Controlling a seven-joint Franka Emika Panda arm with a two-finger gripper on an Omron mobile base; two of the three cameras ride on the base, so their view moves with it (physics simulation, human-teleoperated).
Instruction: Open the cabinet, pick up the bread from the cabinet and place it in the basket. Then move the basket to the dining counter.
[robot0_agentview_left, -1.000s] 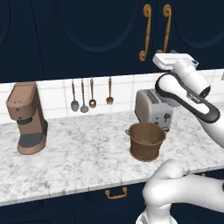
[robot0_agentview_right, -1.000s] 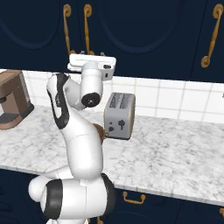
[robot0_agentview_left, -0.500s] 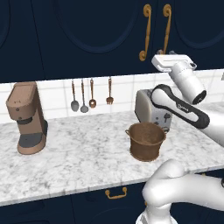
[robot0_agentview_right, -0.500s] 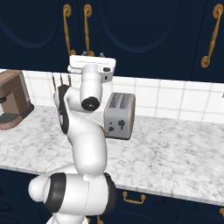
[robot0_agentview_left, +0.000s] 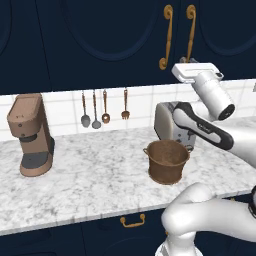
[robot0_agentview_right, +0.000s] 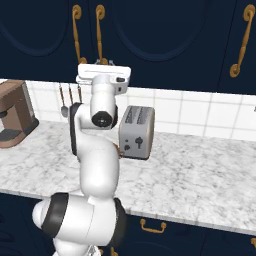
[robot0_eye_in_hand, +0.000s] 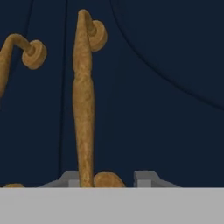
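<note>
The tall navy cabinet (robot0_agentview_left: 115, 40) spans the wall above the marble worktop (robot0_agentview_left: 90, 175), both doors shut. They look rigid and hinged, likely to swing only on a steady outward pull, so the long brass handle (robot0_eye_in_hand: 83, 100) of the right-hand door — slim, hard and probably slick — is the natural place to grip, near its lower end. Below, the woven basket (robot0_agentview_left: 167, 161) stands empty beside the silver toaster (robot0_agentview_right: 136, 132); it appears light and stiff, best lifted by its thick rim or a side handle. The arm's gripper (robot0_eye_in_hand: 107, 178) is raised to the foot of that handle, its fingertips (robot0_eye_in_hand: 145, 178) set either side of the handle's lower curl — narrowed around it, though whether they have clamped on cannot be told, since the grey band cuts off the contact. The bread is presumably behind the closed doors, so its position, firmness and weight remain unknown.
</note>
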